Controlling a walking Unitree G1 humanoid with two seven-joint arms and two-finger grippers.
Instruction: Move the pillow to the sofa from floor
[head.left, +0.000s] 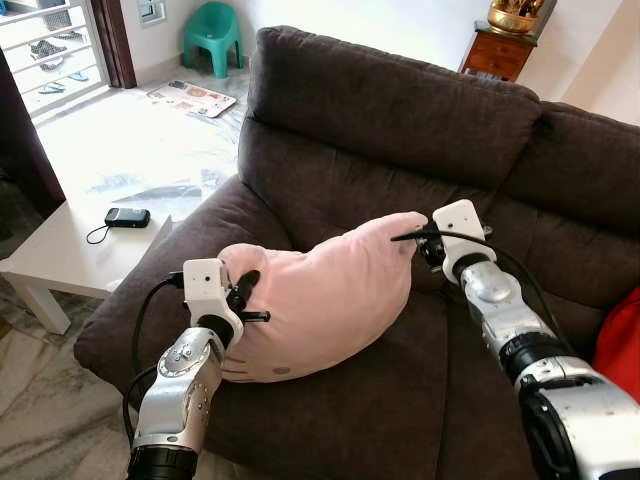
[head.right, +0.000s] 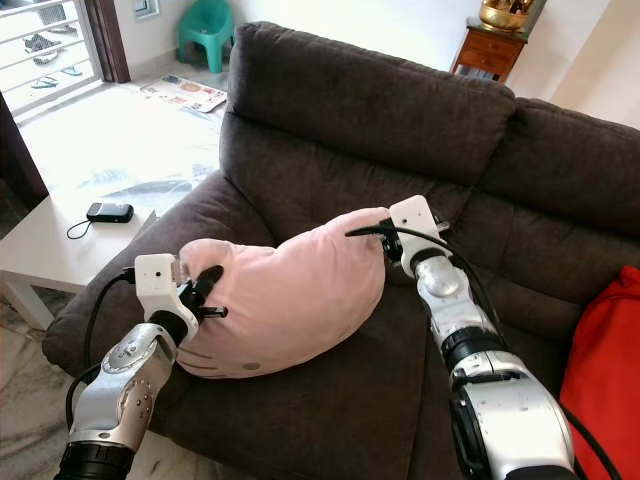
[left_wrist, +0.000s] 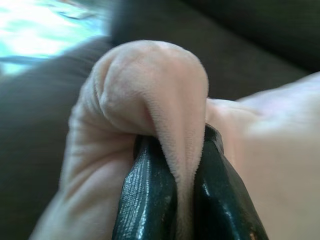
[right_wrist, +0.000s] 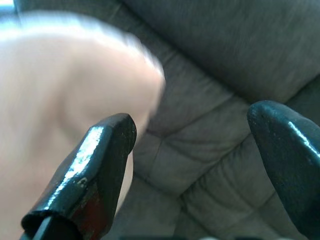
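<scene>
Dark brown sofa (head.left: 400, 120) across most of the head views, with a thick back cushion, a broad seat and a rounded armrest on the robot's left; pale marble floor (head.left: 120, 150) beyond that armrest, sunlit near a barred doorway; low white table (head.left: 50, 255) just beside the armrest, carrying a small black device (head.left: 127, 217) with a thin cord; red cushion (head.right: 600, 370) at the sofa's far right edge; teal plastic chair (head.left: 213, 35) against the far wall, wooden cabinet (head.left: 498, 52) behind the sofa back, and printed sheets (head.left: 192, 97) flat on the floor near the chair; pink pillow (head.left: 320, 295) on the seat cushion, its lower end toward the front left of the seat and its upper end raised toward the backrest, with faint dark stitched marks near the bottom edge; left gripper (left_wrist: 182, 200) at the pillow's lower left end, both black fingers (left_wrist: 145, 200) pinched tight on a bunched fold of pink plush that bulges up between and over the tips; right gripper (right_wrist: 200, 150) at the pillow's upper right corner, close to the backrest, fingers spread wide with nothing between them, one tip just beside the blurred pink fabric and the other over the sofa upholstery; whether that tip touches the pillow cannot be told
</scene>
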